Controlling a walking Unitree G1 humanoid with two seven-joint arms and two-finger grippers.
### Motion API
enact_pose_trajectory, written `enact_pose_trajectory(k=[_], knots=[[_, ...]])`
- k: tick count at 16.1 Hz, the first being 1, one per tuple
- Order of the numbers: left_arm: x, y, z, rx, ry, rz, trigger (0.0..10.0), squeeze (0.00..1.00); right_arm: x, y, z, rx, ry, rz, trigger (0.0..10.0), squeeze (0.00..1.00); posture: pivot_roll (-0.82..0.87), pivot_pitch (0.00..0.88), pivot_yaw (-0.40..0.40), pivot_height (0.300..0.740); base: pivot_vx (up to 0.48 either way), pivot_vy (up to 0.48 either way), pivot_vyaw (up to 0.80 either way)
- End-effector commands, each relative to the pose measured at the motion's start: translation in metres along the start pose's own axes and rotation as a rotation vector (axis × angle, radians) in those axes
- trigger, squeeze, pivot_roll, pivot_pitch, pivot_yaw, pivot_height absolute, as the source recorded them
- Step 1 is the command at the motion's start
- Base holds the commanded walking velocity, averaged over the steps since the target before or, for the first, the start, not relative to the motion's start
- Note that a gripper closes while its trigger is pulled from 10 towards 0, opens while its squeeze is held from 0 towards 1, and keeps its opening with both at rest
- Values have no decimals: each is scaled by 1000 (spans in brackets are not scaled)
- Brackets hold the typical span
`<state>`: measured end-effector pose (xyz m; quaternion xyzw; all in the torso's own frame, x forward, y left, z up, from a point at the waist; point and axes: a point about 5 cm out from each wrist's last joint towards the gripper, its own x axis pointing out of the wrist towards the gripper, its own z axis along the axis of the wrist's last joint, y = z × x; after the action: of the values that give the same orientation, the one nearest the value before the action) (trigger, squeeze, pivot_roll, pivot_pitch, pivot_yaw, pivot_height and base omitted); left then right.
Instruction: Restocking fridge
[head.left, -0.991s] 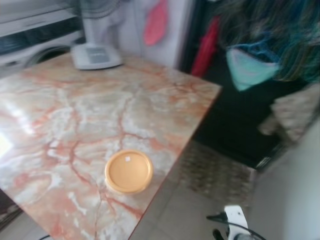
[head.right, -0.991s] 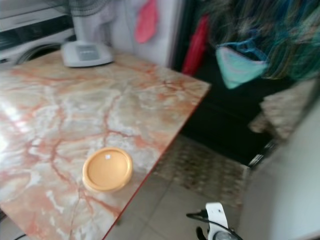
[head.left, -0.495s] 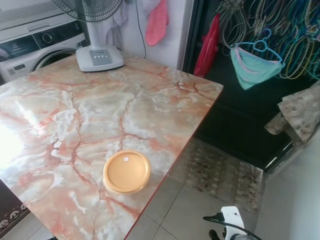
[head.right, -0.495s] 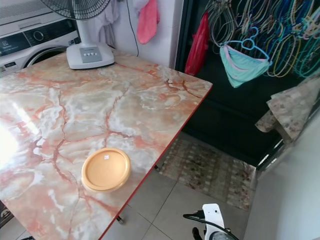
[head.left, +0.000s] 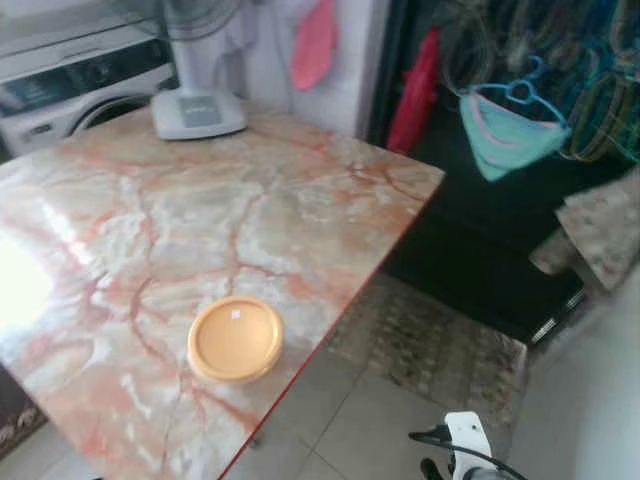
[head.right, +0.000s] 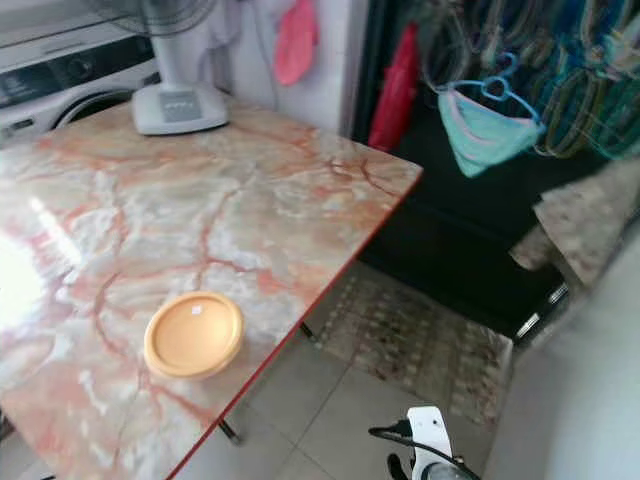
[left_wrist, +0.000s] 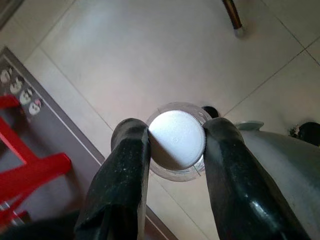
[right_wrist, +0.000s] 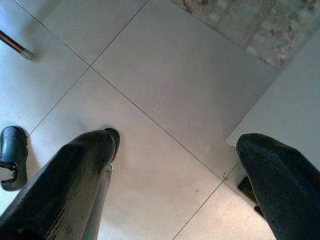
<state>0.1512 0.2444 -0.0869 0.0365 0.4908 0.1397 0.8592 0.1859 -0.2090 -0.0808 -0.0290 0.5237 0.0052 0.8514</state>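
View has swung slightly right; the orange lid (head.left: 235, 339) now sits further lower left on the marble surface (head.left: 200, 220).
Left hand (left_wrist: 175, 145) clamped on a white-capped bottle (left_wrist: 177, 140); right hand (right_wrist: 175, 165) spread apart above floor tiles (right_wrist: 165, 75).

This is a lived-in home, in a laundry or utility corner. A marble-patterned table (head.left: 250, 200) with reddish veins stands in the middle. Behind its far corner sits a front-loading washing machine (head.left: 70, 85), and a standing fan's base (head.left: 198, 110) rests on the far edge of the tabletop. Beyond the table, coloured hangers (head.right: 560, 60) and clothes (head.right: 485, 125) hang in a dark doorway, with a patterned mat (head.left: 430, 345) on the pale tiled floor (right_wrist: 165, 85) below.
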Motion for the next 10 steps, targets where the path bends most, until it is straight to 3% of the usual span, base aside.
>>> enact_pose_trajectory(k=[1,7,10], knots=[[0,0,-2,-6,14,-2,10000,0,0,0,2,12,-12,-3,10000,0,119,0,-54,740,0,-244,0],[0,0,-1,-8,14,-2,10000,0,0,0,2,11,-11,-1,10000,0,119,0,-55,740,0,-242,0],[0,0,-2,-8,16,-2,10000,0,0,0,2,11,-11,1,10000,0,120,0,-54,740,0,0,0]])
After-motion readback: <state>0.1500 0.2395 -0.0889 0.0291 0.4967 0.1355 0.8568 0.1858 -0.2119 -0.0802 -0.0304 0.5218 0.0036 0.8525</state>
